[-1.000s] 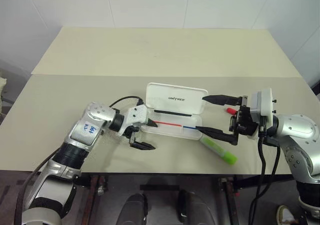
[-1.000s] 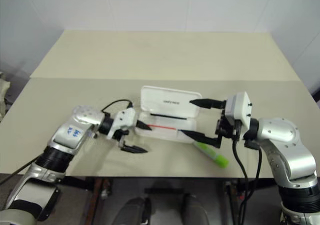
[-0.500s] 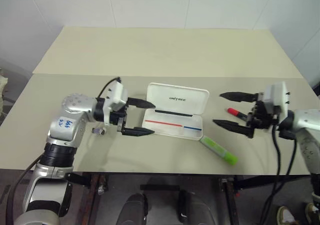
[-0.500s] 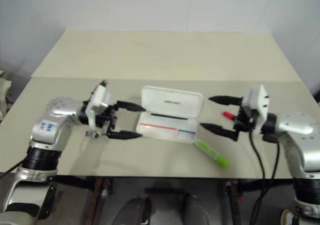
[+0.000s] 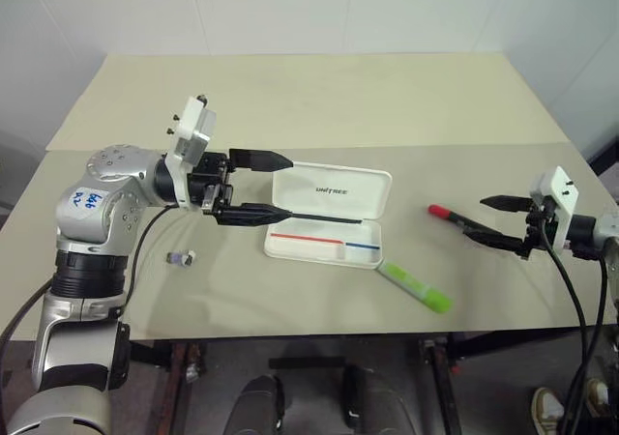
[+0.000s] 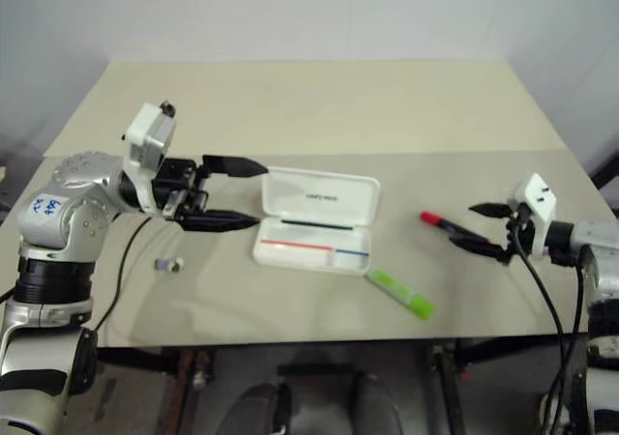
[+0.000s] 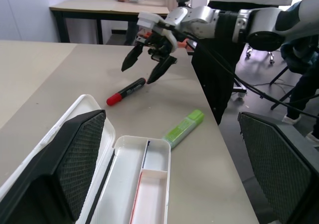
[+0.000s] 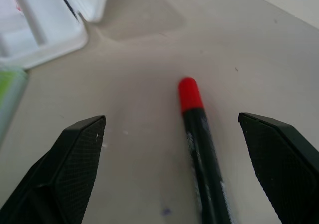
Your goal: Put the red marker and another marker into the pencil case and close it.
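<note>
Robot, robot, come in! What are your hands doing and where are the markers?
Both grippers open: left gripper by the open pencil case, right gripper at the red marker. Green marker on table. Nothing blocking.

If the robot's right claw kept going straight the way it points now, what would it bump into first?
Probably the red marker: it lies on the table right between the open fingers of the right claw.

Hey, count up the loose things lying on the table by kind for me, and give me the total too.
Markers: 2, the red marker and the green highlighter
Pencil cases: 1, the white pencil case, lying open
Small grey objects: 1, the small grey object near the left arm, too small to identify
Total: 4
</note>
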Tool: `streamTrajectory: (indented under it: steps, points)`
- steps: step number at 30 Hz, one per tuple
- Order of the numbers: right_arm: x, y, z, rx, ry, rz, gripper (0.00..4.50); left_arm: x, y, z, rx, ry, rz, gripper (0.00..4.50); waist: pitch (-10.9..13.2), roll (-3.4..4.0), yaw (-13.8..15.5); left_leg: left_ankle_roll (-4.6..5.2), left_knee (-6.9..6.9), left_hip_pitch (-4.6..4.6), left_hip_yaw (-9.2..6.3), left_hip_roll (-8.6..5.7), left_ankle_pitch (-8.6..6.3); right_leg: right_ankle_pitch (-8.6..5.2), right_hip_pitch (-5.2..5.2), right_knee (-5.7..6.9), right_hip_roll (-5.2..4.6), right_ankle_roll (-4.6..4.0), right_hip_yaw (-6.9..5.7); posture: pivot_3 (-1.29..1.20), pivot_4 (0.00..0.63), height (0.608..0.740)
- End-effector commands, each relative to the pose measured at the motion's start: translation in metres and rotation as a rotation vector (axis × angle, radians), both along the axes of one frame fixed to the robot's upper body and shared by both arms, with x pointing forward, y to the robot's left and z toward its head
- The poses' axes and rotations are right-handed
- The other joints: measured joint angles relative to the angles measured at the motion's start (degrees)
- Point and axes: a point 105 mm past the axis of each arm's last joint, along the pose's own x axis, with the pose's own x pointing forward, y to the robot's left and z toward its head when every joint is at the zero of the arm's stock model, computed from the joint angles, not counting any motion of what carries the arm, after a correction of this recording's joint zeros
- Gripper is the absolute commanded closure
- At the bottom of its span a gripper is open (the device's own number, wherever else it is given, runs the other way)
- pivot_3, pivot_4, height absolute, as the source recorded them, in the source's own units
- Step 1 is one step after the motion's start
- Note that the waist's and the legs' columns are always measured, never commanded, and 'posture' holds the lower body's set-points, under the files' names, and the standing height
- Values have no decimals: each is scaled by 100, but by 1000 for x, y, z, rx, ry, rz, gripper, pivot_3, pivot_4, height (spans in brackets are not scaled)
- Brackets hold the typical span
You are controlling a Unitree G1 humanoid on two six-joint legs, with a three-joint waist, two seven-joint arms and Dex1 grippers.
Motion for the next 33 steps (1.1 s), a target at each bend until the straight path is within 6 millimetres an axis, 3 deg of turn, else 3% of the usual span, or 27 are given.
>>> streamTrajectory:
  steps: [1, 7, 10, 18, 20, 25, 29, 33]
  points:
    - [9, -5, -5, -19, 2, -27, 0, -8, 2, 21, 1, -86, 7, 39, 0, 0, -7, -5, 0, 4, 2, 4, -1, 0, 0, 1, 5, -1, 3, 0, 150, 740]
    - [15, -8, -18, -29, 43, -63, 0, -10, 5, 23, 5, -101, 34, 39, 1, 1, -3, -10, -3, 5, 8, 6, 0, 0, -1, 0, 5, -2, 10, 0, 150, 740]
    - [12, -17, -35, -60, 108, -118, 591, -12, 7, 24, 10, -115, 50, 0, 1, 1, 4, -13, -3, 4, 10, 6, -2, 0, -2, 0, 5, -2, 12, 0, 150, 740]
    - [9, -18, -44, -55, 130, -124, 3375, -12, 11, 22, 21, -123, 68, 0, 0, -2, 14, -11, 2, 44, 14, 4, -7, 2, 38, -7, 4, -1, 17, 0, 150, 740]
    - [9, -17, -44, -52, 125, -118, 3885, -12, 10, 21, 22, -122, 67, 0, 0, -2, 14, -10, 2, 58, 19, 4, -8, 1, 48, -8, 3, -2, 24, 0, 150, 740]
    - [13, -10, -38, -56, 64, -89, 3886, -9, 8, 14, 27, -127, 65, 0, 0, -2, 4, -16, 0, 63, 22, 8, -5, 1, 46, 0, 6, -5, 28, 0, 150, 740]
    - [19, 11, -6, -23, -66, 33, 3886, 0, 16, 6, 15, -131, 106, 0, 1, -1, -10, -16, -4, 63, 33, 8, -5, 1, 38, 2, 5, -5, 37, 0, 150, 740]
    - [9, 40, 22, -15, -142, 187, 3886, 9, 28, -7, 34, -99, 174, 0, 2, 1, -40, -21, -11, 63, 48, 14, -8, 1, 21, 15, 7, -5, 47, 0, 150, 740]
